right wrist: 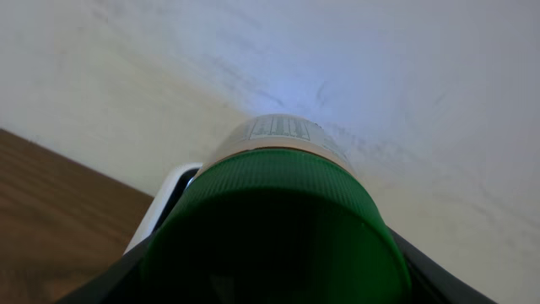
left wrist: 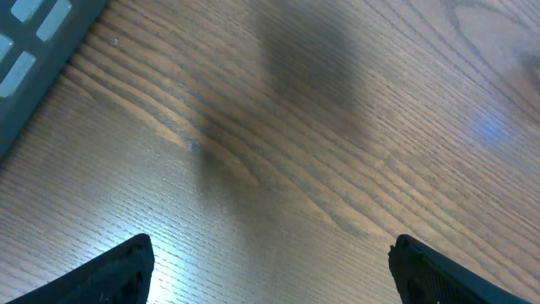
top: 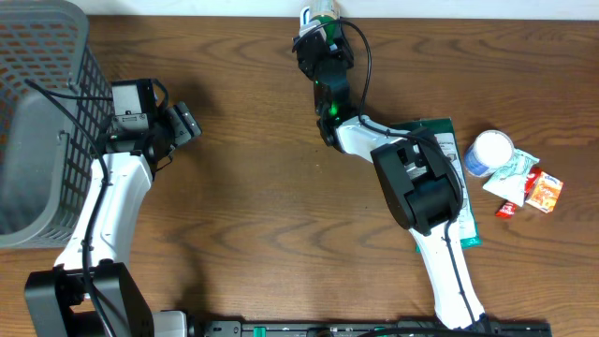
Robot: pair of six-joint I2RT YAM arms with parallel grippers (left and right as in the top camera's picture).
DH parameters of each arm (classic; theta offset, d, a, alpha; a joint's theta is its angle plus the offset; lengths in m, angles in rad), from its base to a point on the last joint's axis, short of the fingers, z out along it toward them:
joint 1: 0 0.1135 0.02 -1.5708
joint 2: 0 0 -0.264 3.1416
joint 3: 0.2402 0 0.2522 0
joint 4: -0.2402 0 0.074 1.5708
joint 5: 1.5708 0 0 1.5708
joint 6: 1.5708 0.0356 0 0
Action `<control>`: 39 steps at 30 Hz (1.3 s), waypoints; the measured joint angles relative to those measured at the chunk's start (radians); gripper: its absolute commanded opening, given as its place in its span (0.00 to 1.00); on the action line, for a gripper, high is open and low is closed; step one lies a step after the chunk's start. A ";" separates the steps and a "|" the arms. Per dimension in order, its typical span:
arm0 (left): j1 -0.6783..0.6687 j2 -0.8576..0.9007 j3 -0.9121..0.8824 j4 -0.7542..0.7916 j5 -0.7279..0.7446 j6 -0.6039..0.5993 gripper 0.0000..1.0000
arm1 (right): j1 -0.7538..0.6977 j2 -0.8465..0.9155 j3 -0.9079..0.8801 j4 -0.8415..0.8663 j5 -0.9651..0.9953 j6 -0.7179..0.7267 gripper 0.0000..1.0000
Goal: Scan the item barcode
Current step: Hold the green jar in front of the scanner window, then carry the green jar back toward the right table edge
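The item is a bottle with a green cap [right wrist: 274, 228] and a pale printed label [right wrist: 283, 131]. It fills the right wrist view, and my right gripper [right wrist: 274, 283] is shut on it, dark fingers [right wrist: 126, 274] flanking the cap. Overhead, the right gripper [top: 323, 39] reaches to the table's far edge and the bottle [top: 324, 11] pokes out toward the wall. No barcode is readable. My left gripper [top: 183, 126] hangs open over bare wood by the basket, its fingertips [left wrist: 118, 270] far apart with nothing between them.
A grey mesh basket [top: 37, 112] fills the left side. A green packet [top: 447, 140] lies under the right arm. A white and blue tub [top: 489, 152] and small red and orange packs [top: 541, 190] sit at the right. A white rounded piece [right wrist: 169, 198] stands beside the bottle.
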 measured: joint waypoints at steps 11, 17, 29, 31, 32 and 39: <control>0.000 0.000 0.000 0.000 0.000 0.000 0.89 | 0.000 0.000 0.000 -0.015 -0.005 0.063 0.01; 0.000 0.000 0.000 0.000 0.000 0.000 0.89 | 0.000 0.000 0.000 -0.016 -0.007 0.119 0.01; 0.000 0.000 0.000 0.000 0.000 0.000 0.89 | 0.000 0.000 0.000 -0.040 -0.019 0.159 0.01; 0.000 0.000 0.000 0.000 0.000 0.000 0.89 | 0.000 0.000 0.000 -0.038 -0.022 0.169 0.01; 0.000 0.000 0.000 0.000 0.000 0.000 0.89 | -0.001 0.000 0.000 -0.036 -0.023 0.173 0.01; 0.000 0.000 0.000 0.000 0.000 0.000 0.89 | -0.003 0.000 0.001 0.027 -0.027 0.191 0.01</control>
